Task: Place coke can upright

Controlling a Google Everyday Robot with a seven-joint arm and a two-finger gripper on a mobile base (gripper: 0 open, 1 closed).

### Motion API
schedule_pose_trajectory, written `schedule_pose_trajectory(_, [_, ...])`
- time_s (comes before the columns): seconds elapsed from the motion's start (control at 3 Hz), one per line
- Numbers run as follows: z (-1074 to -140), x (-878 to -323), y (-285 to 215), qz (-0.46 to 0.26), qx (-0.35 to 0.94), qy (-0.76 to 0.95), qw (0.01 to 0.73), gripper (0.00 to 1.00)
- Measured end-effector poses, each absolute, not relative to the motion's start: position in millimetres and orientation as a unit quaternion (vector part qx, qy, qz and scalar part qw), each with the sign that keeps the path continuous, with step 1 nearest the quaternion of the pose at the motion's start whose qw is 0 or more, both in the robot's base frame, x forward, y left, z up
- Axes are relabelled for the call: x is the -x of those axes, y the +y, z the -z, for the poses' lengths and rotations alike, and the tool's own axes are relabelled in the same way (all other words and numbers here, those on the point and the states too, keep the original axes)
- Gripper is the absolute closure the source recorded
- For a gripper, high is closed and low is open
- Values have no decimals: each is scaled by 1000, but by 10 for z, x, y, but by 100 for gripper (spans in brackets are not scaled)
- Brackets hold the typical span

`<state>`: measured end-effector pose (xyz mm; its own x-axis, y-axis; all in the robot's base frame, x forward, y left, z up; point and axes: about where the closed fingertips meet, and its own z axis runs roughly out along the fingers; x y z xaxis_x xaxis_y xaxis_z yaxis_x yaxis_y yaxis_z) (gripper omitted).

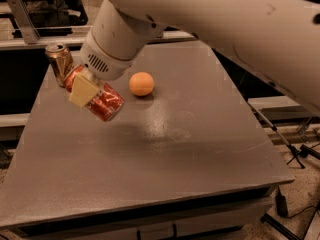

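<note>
On the left, above the flat grey table [200, 149]: the two-finger gripper [92, 95] at the end of the big white robot arm [210, 19]. Pinches the red metal coke can with white letters and silver ends [106, 103] tight between its fingers — one cream-coloured finger pad [83, 89] pressed flat on the side of the can that faces the camera, the other finger hidden behind. Holds the coke can tilted, not upright and not lying flat: one end up and to the left, close under the round wrist, the other end down and to the right. Seems to hang in the air over the table, with a soft dark shadow [135, 134] on the grey top a little below and to the right.

Just behind the gripper, near the back left corner of the table: a gold metal can [59, 61], standing upright with its silver top up. Very close to the upper end of the coke can; cannot tell if touching.

To the right of the gripper and a bit further back — a small round orange ball [141, 83], resting on the table. Near the coke can but apart from it.

Behind the table, along the back: a pale rail [30, 43].
</note>
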<state>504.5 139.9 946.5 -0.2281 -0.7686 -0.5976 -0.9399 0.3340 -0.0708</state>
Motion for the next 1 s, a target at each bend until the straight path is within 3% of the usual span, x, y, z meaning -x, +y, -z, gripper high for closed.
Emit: schedule_pose_trajectory(1.0, [-9524,-5199,1103,-273,539,682,411,100])
